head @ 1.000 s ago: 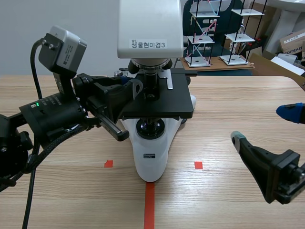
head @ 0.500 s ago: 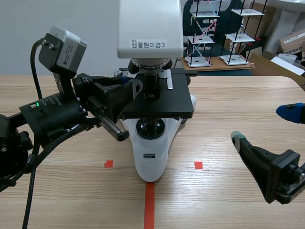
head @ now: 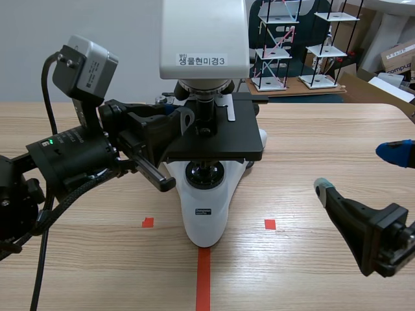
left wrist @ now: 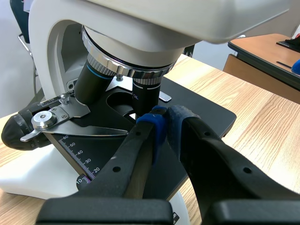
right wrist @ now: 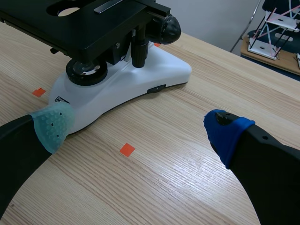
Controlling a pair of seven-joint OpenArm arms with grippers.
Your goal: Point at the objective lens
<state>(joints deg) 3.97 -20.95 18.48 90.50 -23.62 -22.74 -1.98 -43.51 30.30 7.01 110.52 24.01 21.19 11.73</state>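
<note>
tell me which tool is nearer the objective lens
Left. The left tool, shut, has its tips just at the objective lens; the right tool is open, well clear beside the microscope.

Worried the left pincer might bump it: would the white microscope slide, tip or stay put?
Probably stays put: the white microscope sits on a broad flared base on the wooden table. Its bulky white head sits high, so a hard shove there might rock it. The black objective lens beside the shut left pincer looks rigid but probably delicate.
</note>
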